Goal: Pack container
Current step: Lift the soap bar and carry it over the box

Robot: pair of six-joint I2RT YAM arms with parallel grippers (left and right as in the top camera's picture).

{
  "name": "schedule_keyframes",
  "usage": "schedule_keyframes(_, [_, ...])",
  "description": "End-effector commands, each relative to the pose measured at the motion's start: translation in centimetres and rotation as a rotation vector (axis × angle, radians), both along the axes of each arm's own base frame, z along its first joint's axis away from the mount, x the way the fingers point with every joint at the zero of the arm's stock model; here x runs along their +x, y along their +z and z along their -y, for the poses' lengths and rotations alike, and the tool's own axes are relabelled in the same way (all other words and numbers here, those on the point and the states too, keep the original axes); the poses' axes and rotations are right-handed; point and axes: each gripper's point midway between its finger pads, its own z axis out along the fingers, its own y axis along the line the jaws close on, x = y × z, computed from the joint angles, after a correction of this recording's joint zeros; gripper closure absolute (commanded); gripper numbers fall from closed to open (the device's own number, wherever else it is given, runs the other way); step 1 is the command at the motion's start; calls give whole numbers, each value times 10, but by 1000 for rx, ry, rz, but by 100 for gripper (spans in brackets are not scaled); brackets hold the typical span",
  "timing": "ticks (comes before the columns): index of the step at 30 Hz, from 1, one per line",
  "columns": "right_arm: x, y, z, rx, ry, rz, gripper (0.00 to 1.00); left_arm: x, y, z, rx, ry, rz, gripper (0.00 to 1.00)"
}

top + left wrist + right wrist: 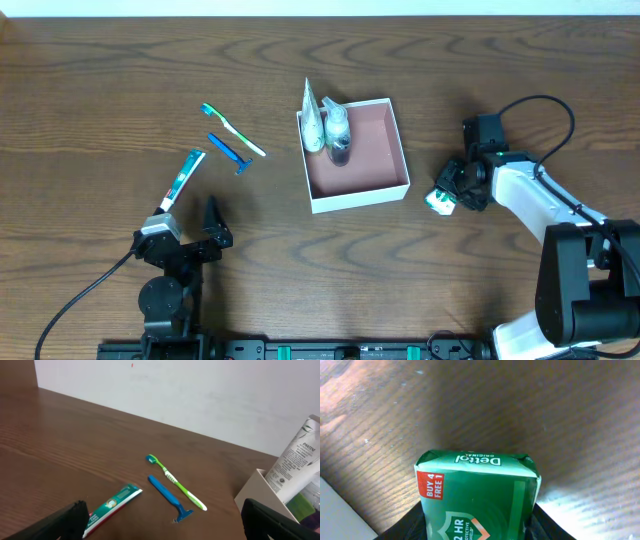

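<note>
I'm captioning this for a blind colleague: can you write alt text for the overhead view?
A white box with a pink floor sits mid-table, a tube and a small bottle in its top-left corner. Left of it lie a toothbrush, a razor and toothpaste; to its right, the right gripper straddles a green soap pack.

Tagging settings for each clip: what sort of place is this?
Likely a robotics lab bench: bare wooden table, plain white wall behind it, a toothbrush and razor laid out near the container.
</note>
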Motion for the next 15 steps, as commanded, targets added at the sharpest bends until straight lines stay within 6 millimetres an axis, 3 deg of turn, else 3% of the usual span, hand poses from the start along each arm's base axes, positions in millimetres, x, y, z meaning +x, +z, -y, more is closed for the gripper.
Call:
schedule_keyframes(1, [29,24,-4,-50,152,89,65,-1,-19,-4,9,19,-58,2])
schedule_keyframes(3, [45,45,-5,-67,207,141,64,-1,-19,-4,9,19,-58,2])
schedule_keyframes(8, [83,121,-21,-80,359,310,64,-1,-19,-4,9,20,-58,2])
schedule_keyframes(12, [101,176,-49,-62,464,447,64,-1,-19,-4,9,20,-58,2])
schedule_keyframes(15, [106,197,-78,-52,534,515,64,-1,-19,-4,9,20,-58,2])
